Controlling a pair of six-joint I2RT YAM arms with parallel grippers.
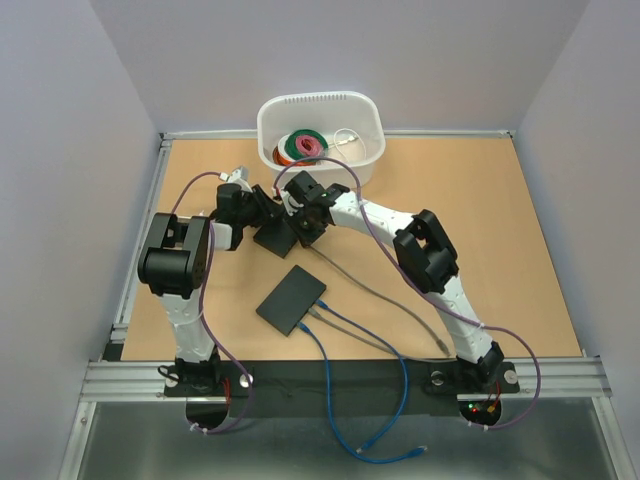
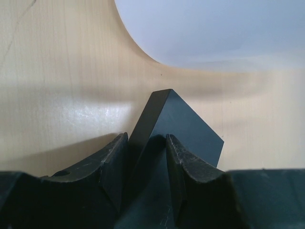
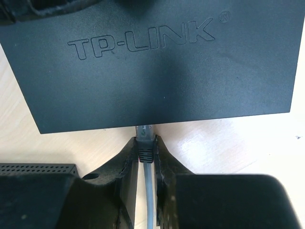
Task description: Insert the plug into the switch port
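Note:
A black TP-LINK switch lies on the wooden table, between both arms. My left gripper is shut on one corner of the switch, a finger on each side. My right gripper is shut on the grey plug. Its grey cable trails back between the fingers. The plug's clear tip meets the switch's near edge. The port itself is hidden under that edge, so I cannot tell how deep the plug sits.
A second black switch lies nearer the arm bases, with blue cables running from it over the front edge. A white bin holding cable coils stands at the back. The grey cable crosses the table toward the right base.

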